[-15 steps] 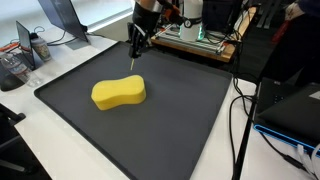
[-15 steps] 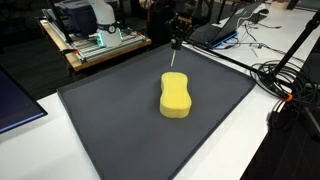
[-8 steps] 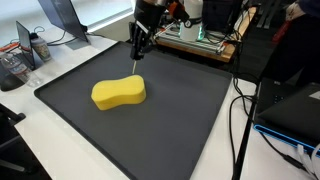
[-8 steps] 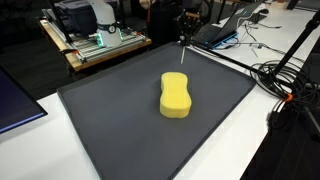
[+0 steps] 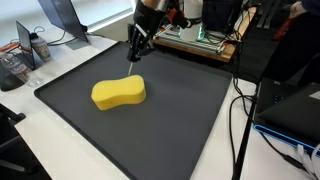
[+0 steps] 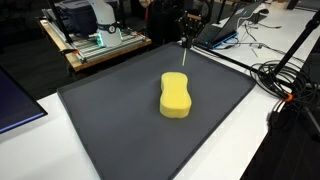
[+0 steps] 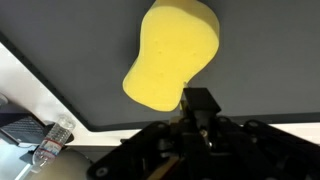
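Observation:
A yellow, peanut-shaped sponge (image 5: 118, 93) lies on a black mat (image 5: 185, 125); both show in both exterior views, sponge (image 6: 176, 95) and mat (image 6: 110, 135). My gripper (image 5: 135, 50) hovers above the mat's far edge, beyond the sponge and apart from it. Its fingers are together on a thin pale stick that hangs down from them (image 6: 184, 55). In the wrist view the dark closed fingers (image 7: 196, 103) sit just below the sponge (image 7: 170, 55), with the mat (image 7: 270, 70) around it.
A wooden board with electronics (image 5: 195, 40) stands behind the mat, also in an exterior view (image 6: 95, 45). Cables (image 6: 285, 80) run along one side of the mat. A plastic bottle stands off the mat's corner, on the white table.
The gripper with the thin stick has risen slightly and shifted along the mat's far edge. The sponge has not moved.

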`<move>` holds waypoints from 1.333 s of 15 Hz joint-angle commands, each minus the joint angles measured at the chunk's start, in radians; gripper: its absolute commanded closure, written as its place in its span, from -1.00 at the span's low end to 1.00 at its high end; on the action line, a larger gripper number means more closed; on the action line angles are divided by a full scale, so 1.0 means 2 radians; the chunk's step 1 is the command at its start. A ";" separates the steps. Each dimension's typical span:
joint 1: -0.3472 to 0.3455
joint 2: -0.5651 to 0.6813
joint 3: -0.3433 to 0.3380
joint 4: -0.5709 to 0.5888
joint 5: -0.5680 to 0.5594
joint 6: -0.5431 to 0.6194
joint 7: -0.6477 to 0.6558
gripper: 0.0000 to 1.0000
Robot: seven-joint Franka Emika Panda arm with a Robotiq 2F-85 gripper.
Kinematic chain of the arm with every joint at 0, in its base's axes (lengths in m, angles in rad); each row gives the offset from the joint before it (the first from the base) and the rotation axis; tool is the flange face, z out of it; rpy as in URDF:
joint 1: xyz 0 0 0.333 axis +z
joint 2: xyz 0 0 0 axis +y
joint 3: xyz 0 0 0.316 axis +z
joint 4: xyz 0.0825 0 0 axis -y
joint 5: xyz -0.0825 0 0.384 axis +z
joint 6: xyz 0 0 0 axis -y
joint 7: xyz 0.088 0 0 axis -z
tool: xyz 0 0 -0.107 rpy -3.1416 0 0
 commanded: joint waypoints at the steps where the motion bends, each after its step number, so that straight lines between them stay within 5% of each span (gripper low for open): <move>1: 0.061 0.025 -0.036 0.020 -0.053 0.018 0.067 0.94; 7: 0.192 0.069 -0.150 0.019 -0.049 0.015 0.134 0.94; 12: 0.243 0.098 -0.211 0.031 -0.002 0.015 0.140 0.94; 19: 0.166 0.027 -0.172 0.046 0.105 0.013 0.004 0.94; 20: 0.113 0.005 -0.108 0.028 0.068 0.013 0.013 0.94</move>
